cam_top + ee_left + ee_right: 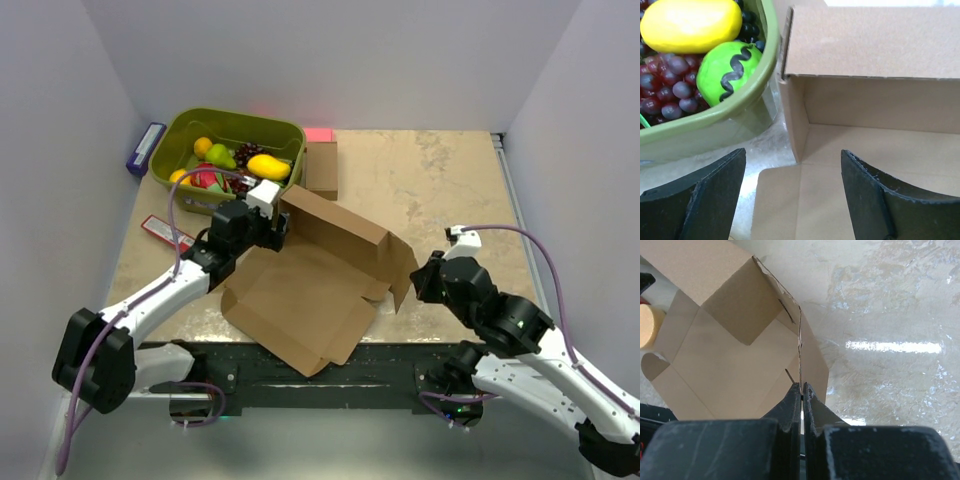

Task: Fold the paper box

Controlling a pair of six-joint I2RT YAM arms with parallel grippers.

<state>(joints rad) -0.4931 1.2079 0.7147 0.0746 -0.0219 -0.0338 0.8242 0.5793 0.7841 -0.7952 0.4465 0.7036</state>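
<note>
Right end effector [801, 390] clamped the paper box's [310, 290] right flap; left end effector [792, 165] hung open by its far-left corner. Box sat at the desk's [440, 180] near edge, back wall up, front flat, maybe halfway.

The table [450, 190] is tan and fills the middle; the paper box [310, 295] lies at lower middle; a green tub [232, 117] sits upper left, a small brown box [321, 170] just beside it; a red flat pack [160, 230], maybe a wrapper, lies at left.
</note>
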